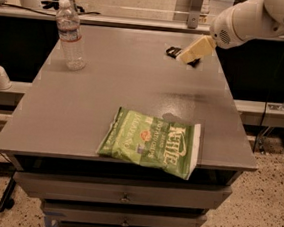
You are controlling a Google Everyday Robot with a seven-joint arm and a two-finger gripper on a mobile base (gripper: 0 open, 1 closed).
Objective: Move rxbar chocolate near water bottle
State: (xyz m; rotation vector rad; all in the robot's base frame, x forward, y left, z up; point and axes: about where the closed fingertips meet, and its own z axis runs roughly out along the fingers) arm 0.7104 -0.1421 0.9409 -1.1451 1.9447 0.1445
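Table (109,87): hand (187,56) over crosswise rxbar chocolate (172,51)

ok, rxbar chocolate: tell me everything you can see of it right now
The rxbar chocolate is a small, flat, dark bar lying on the grey table near its far right corner. Only its left end and a dark sliver on the right show, because the gripper hangs in front of its middle. The gripper does not touch it. It lies well apart from the water bottle, which stands upright at the table's far left.
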